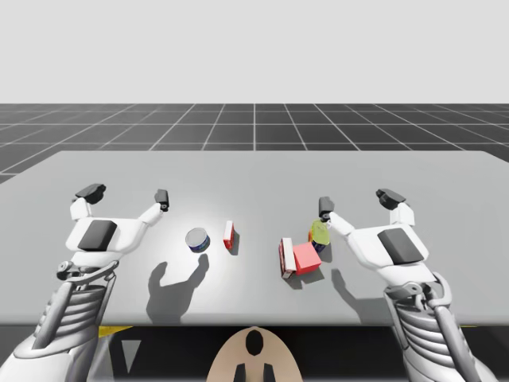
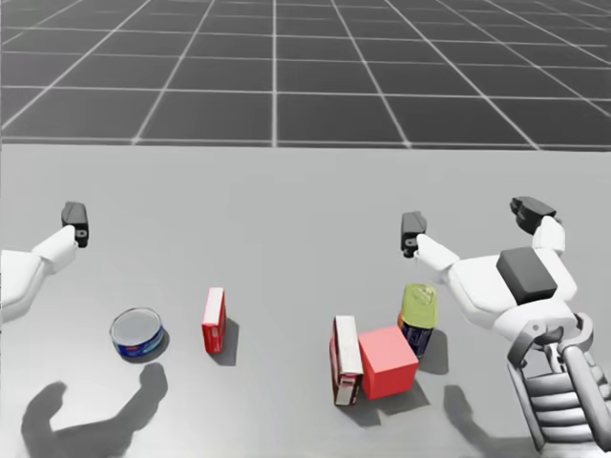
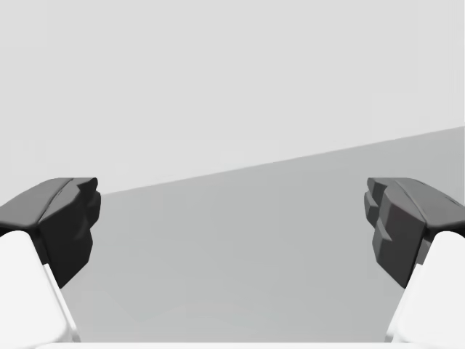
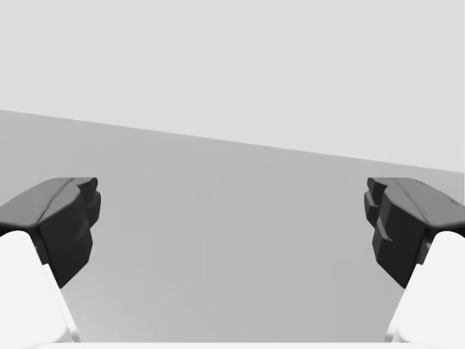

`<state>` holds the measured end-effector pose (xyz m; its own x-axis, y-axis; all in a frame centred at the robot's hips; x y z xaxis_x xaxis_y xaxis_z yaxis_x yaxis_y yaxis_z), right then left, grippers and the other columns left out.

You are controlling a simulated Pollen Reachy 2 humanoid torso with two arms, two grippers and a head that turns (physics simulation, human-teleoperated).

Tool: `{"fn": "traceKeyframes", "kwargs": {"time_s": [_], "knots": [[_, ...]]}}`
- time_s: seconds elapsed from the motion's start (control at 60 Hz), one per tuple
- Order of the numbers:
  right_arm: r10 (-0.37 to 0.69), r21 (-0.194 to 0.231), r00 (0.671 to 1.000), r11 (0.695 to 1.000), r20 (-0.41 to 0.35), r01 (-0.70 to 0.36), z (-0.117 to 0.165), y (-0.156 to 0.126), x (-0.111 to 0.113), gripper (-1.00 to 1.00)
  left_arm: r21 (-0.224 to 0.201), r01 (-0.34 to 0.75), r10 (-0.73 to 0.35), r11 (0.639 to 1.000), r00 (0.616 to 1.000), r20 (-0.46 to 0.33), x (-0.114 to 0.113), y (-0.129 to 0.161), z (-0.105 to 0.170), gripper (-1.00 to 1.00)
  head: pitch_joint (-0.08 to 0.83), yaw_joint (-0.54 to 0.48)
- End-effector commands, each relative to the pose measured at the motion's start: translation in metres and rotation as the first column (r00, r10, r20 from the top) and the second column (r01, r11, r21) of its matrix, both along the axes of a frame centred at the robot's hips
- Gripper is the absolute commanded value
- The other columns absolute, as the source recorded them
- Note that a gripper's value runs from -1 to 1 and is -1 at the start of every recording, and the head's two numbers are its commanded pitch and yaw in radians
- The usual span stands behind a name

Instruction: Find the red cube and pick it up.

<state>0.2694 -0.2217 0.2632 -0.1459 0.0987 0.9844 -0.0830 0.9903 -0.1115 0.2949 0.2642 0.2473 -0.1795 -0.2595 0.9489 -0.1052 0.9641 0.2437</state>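
The red cube sits on the near right part of the worktop. It is a plain, matte block with flat faces and crisp edges (easy for flat fingers to seat on). A tall red-and-white box stands touching the cube's left face. A round yellow-topped container stands just beside its far right corner. Further left, well apart from that cluster, you have a small red box standing upright and a low blue tin with a glossy lid.

The right claw hovers just beyond and to the right of the cluster. Its fingers are spread wide and it is holding nothing. The left claw is likewise wide open and empty, far left of the cube.

You look to be at the approach step, with the cube found but no grasp begun. For the next move, I'd bring the right claw back over the cube and lower it. Set the fingers on the near and far faces, since the box blocks the left one, and watch the container's rounded side, which could roll if nudged.
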Motion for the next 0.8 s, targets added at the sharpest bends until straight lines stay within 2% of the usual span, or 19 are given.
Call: {"fn": "traceKeyframes", "kwargs": {"time_s": [0.017, 0.25, 0.517, 0.567, 0.683, 0.733, 0.767, 0.8], "knots": [[0.002, 0.001, 1.0, 1.0, 0.0, -0.002, 0.0, 0.001, 0.0, -1.0, 0.006, -0.002, 0.002, 1.0, 1.0, 0.004, 0.0, 0.0, 0.0, -1.0, 0.57, -0.1], [0.005, -0.009, 1.0, 1.0, 0.001, -0.005, -0.001, 0.003, -0.001, -1.0, 0.008, 0.002, -0.002, 1.0, 1.0, 0.007, 0.001, 0.0, 0.001, -1.0, 0.709, -0.22], [0.005, -0.009, 1.0, 1.0, -0.002, -0.005, 0.0, 0.005, -0.002, -1.0, 0.009, 0.005, -0.005, 1.0, 1.0, 0.006, 0.002, -0.001, 0.001, -1.0, 0.747, -0.24], [0.019, 0.01, 1.0, 1.0, -0.008, -0.019, 0.005, 0.007, -0.011, -1.0, 0.008, 0.005, -0.005, 1.0, 1.0, 0.005, 0.001, -0.002, 0.001, -1.0, 0.742, -0.24], [0.046, 0.007, 0.998, 0.999, -0.033, -0.046, 0.006, 0.011, -0.033, -1.0, 0.006, 0.009, -0.009, 1.0, 1.0, 0.002, 0.001, -0.002, 0.001, -1.0, 0.74, -0.24], [0.092, 0.026, 0.995, 0.996, -0.043, -0.091, 0.005, 0.013, -0.043, -1.0, 0.006, 0.011, -0.011, 1.0, 1.0, 0.001, 0.001, -0.002, 0.001, -1.0, 0.741, -0.24], [0.079, -0.017, 0.996, 0.997, -0.029, -0.08, 0.005, 0.017, -0.053, -1.0, 0.007, 0.013, -0.013, 1.0, 1.0, 0.0, 0.002, -0.003, 0.001, -1.0, 0.743, -0.24], [0.098, -0.034, 0.995, 0.994, -0.028, -0.099, 0.004, 0.019, -0.058, -1.0, 0.006, 0.014, -0.014, 1.0, 1.0, -0.002, 0.002, -0.003, 0.001, -1.0, 0.743, -0.24]]}}
